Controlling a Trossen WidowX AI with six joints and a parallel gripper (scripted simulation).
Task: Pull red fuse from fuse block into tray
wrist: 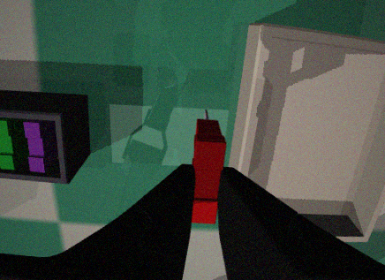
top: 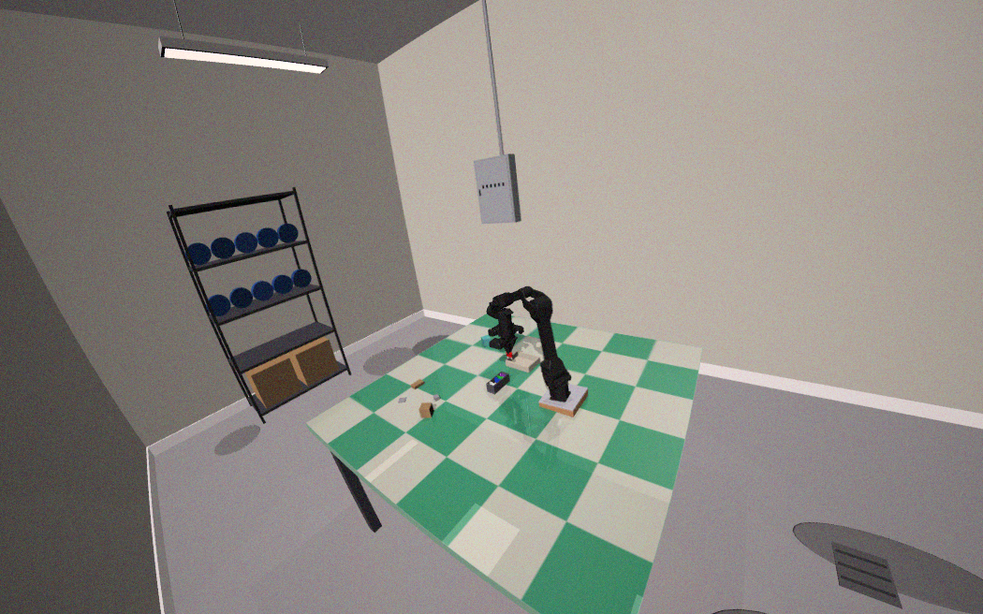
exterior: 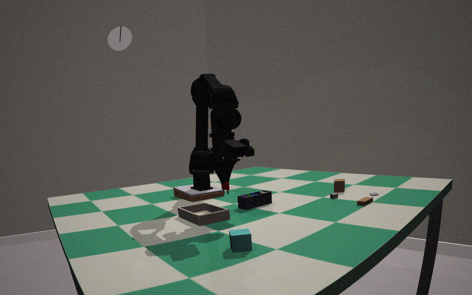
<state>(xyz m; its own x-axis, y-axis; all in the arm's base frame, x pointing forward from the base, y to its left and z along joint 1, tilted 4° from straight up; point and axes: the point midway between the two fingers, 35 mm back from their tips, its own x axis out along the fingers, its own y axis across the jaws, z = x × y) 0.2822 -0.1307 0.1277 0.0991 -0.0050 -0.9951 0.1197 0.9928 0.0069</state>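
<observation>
Jaws clamped on red fuse [wrist: 209, 160], hanging between fuse block [wrist: 41, 139] and tray [wrist: 305, 131]; exterior and top views showing teal cube [exterior: 240, 239].

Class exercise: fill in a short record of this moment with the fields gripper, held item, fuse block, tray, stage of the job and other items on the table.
gripper: black parallel-jaw gripper, shut on the fuse
held item: small red block-shaped fuse, upright, in the air
fuse block: dark rectangular fuse block, green and purple fuses showing in the wrist view, apart from the gripper
tray: shallow grey square tray, nothing seen inside
stage of the job: fuse out of the block, not yet over the tray
other items on the table: teal cube, small brown blocks
</observation>
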